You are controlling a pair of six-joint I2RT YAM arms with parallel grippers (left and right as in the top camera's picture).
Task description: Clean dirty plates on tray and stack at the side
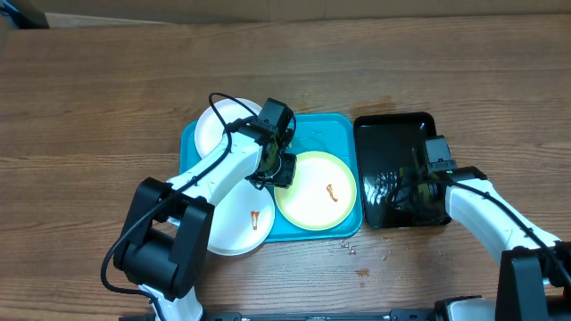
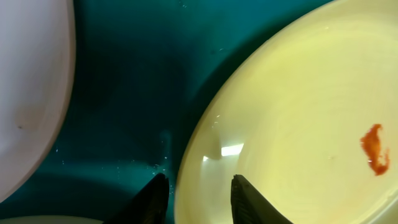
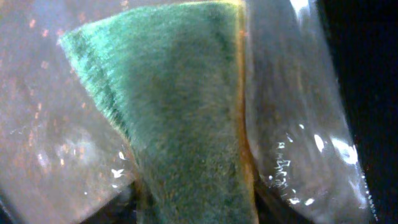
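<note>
The turquoise tray (image 1: pixel 326 134) holds a pale green-rimmed plate (image 1: pixel 317 189) with a brown-red smear, a plain white plate (image 1: pixel 214 125) at its far left corner, and a second white plate (image 1: pixel 239 225) with a smear hanging over its near left edge. My left gripper (image 1: pixel 281 167) is open, and its fingers (image 2: pixel 199 199) straddle the left rim of the green-rimmed plate (image 2: pixel 298 124), one over the tray (image 2: pixel 137 81), one over the plate. My right gripper (image 1: pixel 417 185) sits low in the black tray, shut on a green sponge (image 3: pixel 180 112).
The glossy wet black tray (image 1: pixel 393 120) lies directly right of the turquoise tray. A few crumbs (image 1: pixel 352 248) lie on the wooden table in front of the trays. The far white plate's edge shows in the left wrist view (image 2: pixel 31 81).
</note>
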